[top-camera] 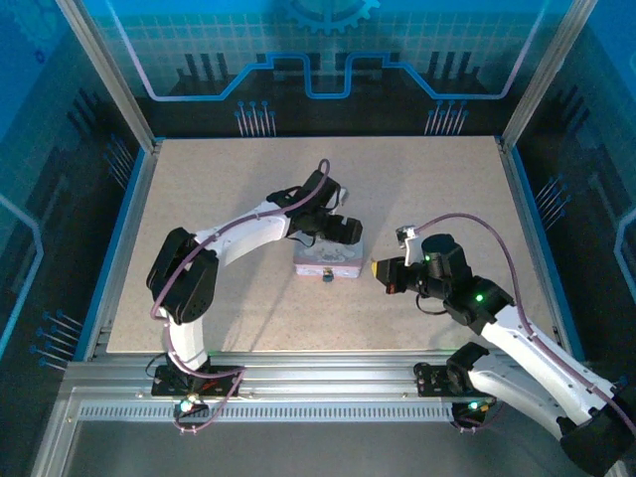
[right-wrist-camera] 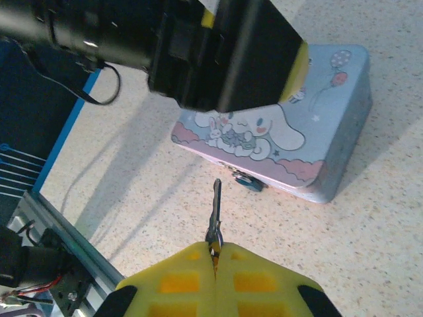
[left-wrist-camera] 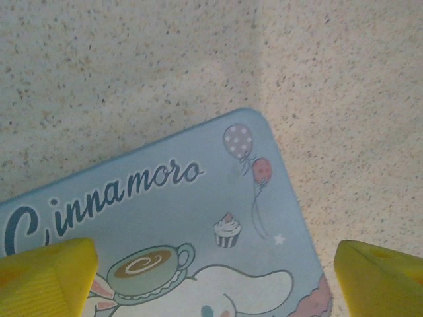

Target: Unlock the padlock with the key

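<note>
Right claw (right-wrist-camera: pixel 215 254) was clamped on the key (right-wrist-camera: pixel 214 210), blade aimed at the padlock (right-wrist-camera: pixel 246 179) on the tin box's (right-wrist-camera: pixel 310 142) near side, mid-worktop (top-camera: pixel 219 298). Left claw (left-wrist-camera: pixel 211 277) gaped wide over the lid.

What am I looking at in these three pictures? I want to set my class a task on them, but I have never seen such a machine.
These are two robot arms fixed at the near edge of a table. One picture looks down from above; the other two come from small cameras on each arm's wrist.

On the table stands a printed tin box with a small padlock hanging at its front.

The left gripper hangs over the box with its yellow fingers wide apart, holding nothing. The right gripper is closed on a thin dark key, which points toward the padlock but has not reached it.

The job is to unlock the padlock with that key.
</note>
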